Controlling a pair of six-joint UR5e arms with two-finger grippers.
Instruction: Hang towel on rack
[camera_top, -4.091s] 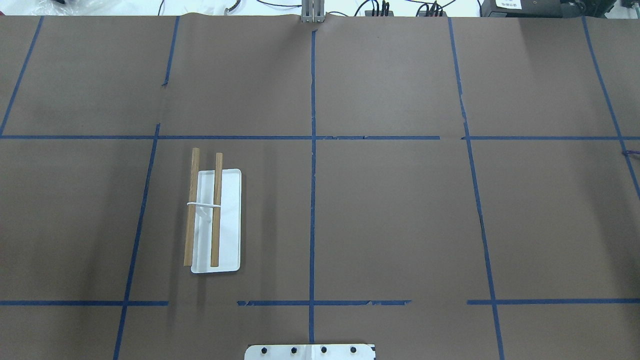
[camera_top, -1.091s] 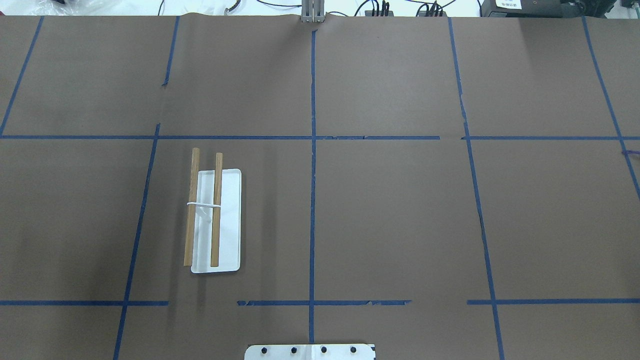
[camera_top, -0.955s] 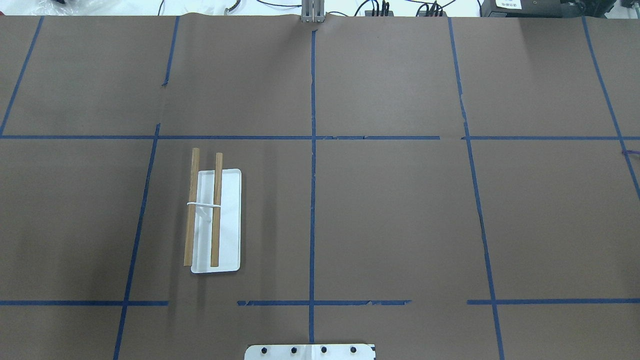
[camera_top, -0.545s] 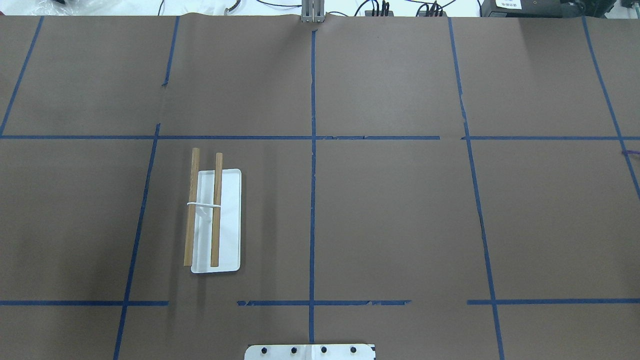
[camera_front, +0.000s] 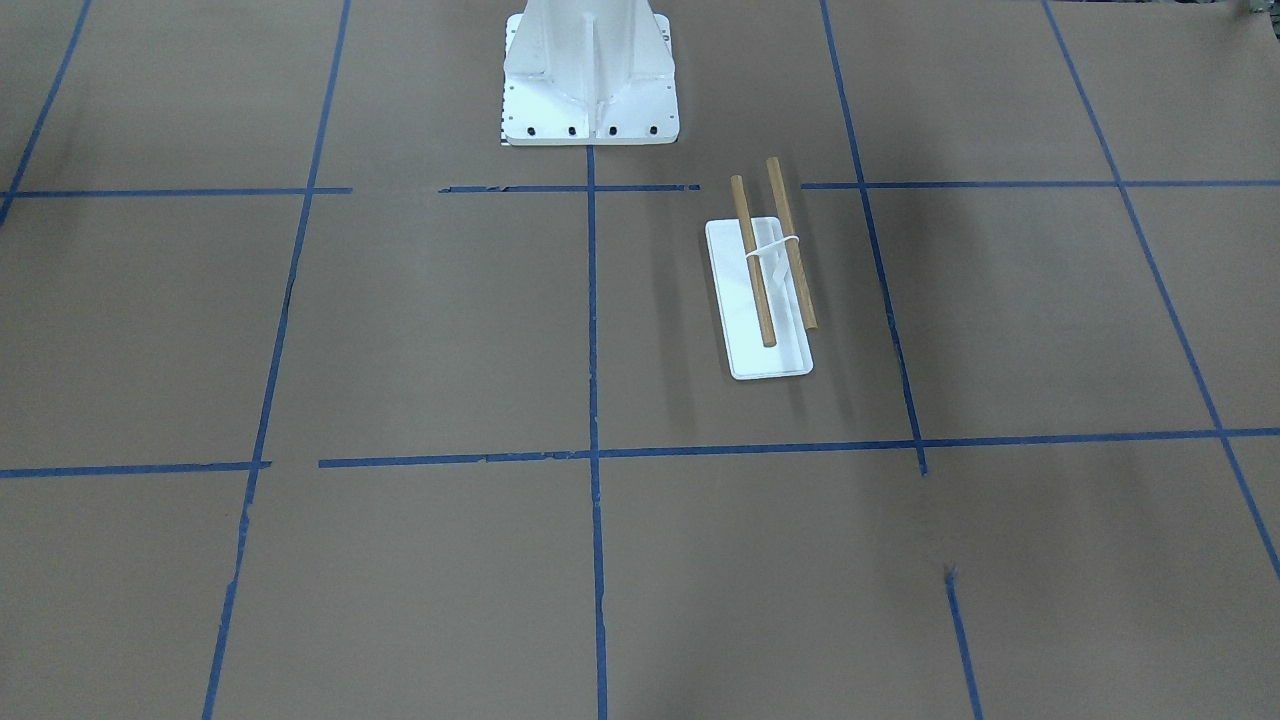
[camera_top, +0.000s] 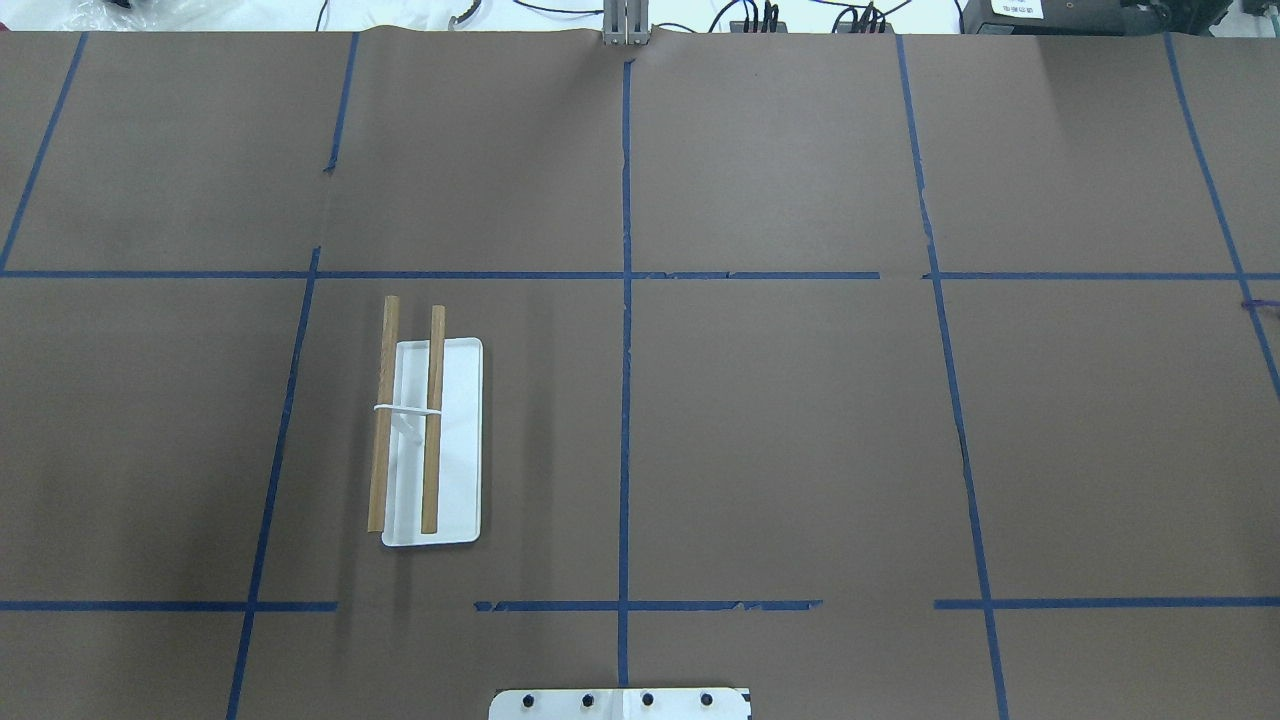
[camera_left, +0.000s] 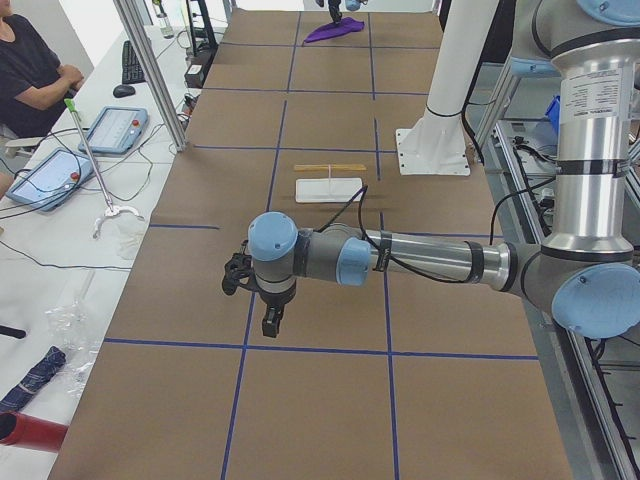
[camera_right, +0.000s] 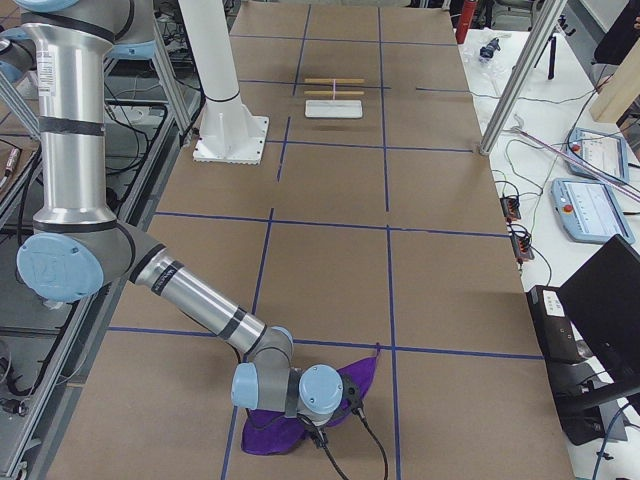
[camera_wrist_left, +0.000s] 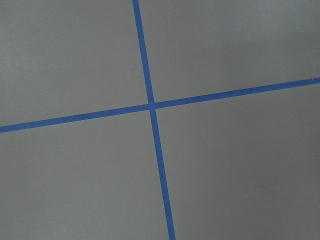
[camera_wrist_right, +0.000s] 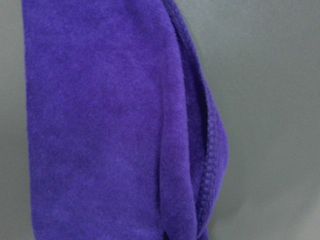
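The rack (camera_top: 430, 420) stands left of the table's middle: two wooden dowels over a small white base, also in the front-facing view (camera_front: 770, 270) and both side views (camera_left: 330, 176) (camera_right: 334, 95). The purple towel (camera_right: 290, 425) lies crumpled at the table's right end and fills the right wrist view (camera_wrist_right: 115, 125). My right gripper (camera_right: 318, 432) is down on the towel; I cannot tell if it is open or shut. My left gripper (camera_left: 270, 322) hangs above bare table near the left end, far from the rack; its state cannot be told.
The white metal pedestal (camera_front: 588, 90) with bolt holes stands at the robot's side of the table. Blue tape lines (camera_wrist_left: 150, 106) grid the brown surface. A seated operator (camera_left: 30, 70) and tablets (camera_left: 110, 128) are beside the table.
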